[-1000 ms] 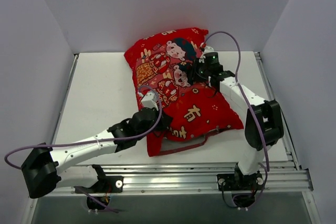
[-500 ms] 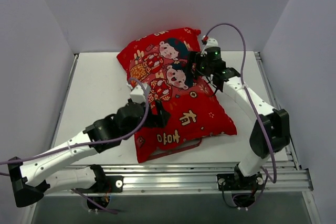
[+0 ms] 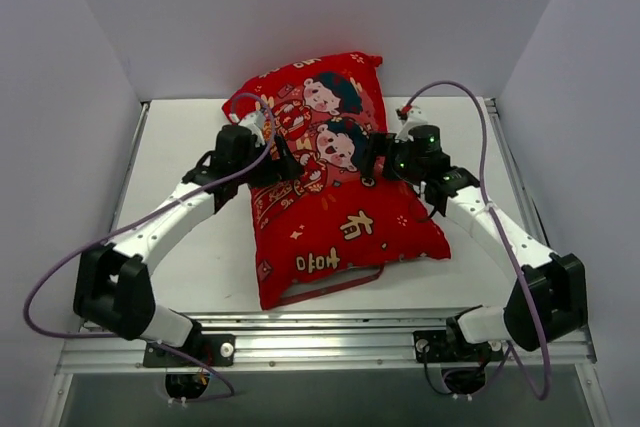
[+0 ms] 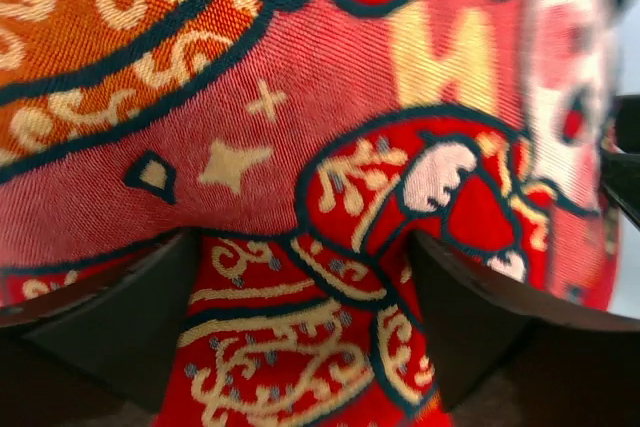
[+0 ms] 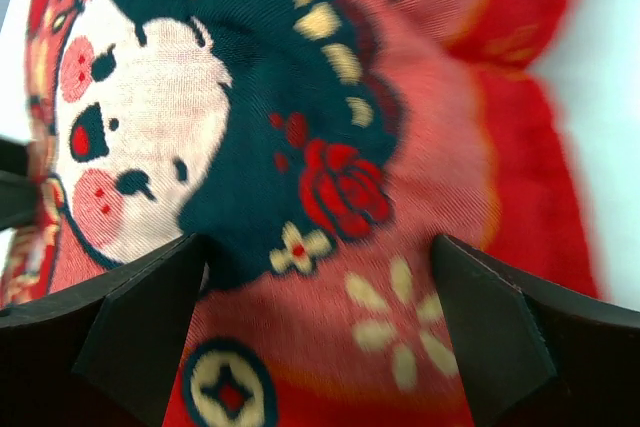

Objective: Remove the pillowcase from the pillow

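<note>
- Left wrist view: the left gripper (image 4: 300,347) has its jaws spread wide. Its two dark fingers (image 4: 110,327) press into the pillowcase (image 4: 330,127), and the printed red cloth bulges up between them without being pinched.
- Right wrist view: the right gripper (image 5: 315,347) is spread just as wide. Its fingers (image 5: 500,332) hover over the cloth, and between them show a printed child's white face, dark hair with a red flower, and small cream blossoms.
- Top external view: the grippers reach over the cover from opposite sides on its far half. The left one is at the left edge by the orange-patterned print, and the right one is at the right edge beside the nearer cartoon child.
- The left arm (image 3: 170,219) reaches up from the near left corner, and the right arm (image 3: 495,227) reaches up from the near right.
- The pillowcase lies plump and full in the middle of the white table (image 3: 180,147). It is turned at a slant, with its far end close to the grey back wall (image 3: 300,7) and its near end pointing toward the metal rail (image 3: 330,342).
- Gold characters sit on the near half of the cover, with the two children on the far half.
- A darker red strip of hem runs along the cover's near edge.
- The pillow is wholly hidden inside the cover.
</note>
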